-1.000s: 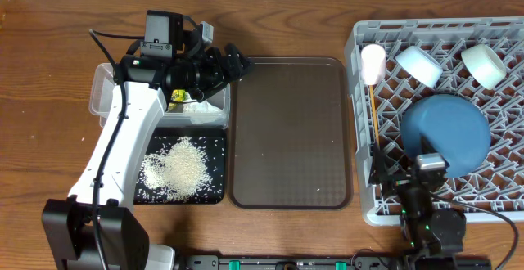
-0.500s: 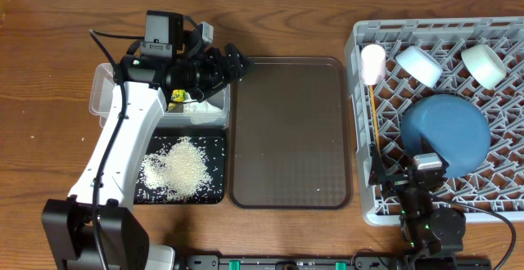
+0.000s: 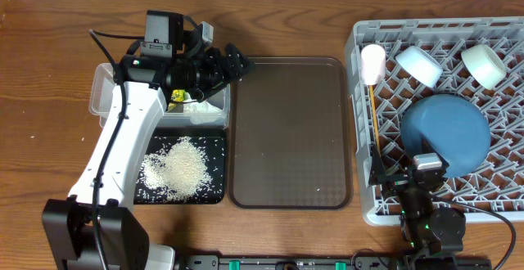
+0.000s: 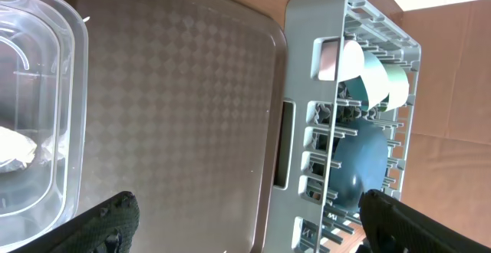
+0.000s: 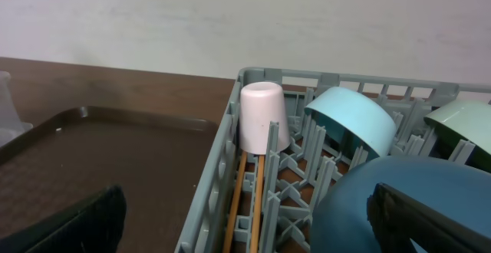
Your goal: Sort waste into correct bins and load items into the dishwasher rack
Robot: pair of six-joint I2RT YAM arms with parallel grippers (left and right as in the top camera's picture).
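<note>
Far left of the dishwasher rack (image 3: 442, 26), whose right side the picture's edge cuts off, the left arm (image 3: 123, 139) covers much of the clear tub (image 3: 100, 90), leaving only a scrap of snack wrapper (image 3: 176, 96) showing.

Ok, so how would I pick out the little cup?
Find the big grey rack on the right of the table, then its top-left corner in the overhead view, nearest the brown tray. The cup stands upside down there by two wooden sticks. It is tall, narrow and pale pink, unlike the wider light-blue bowl beside it.
</note>
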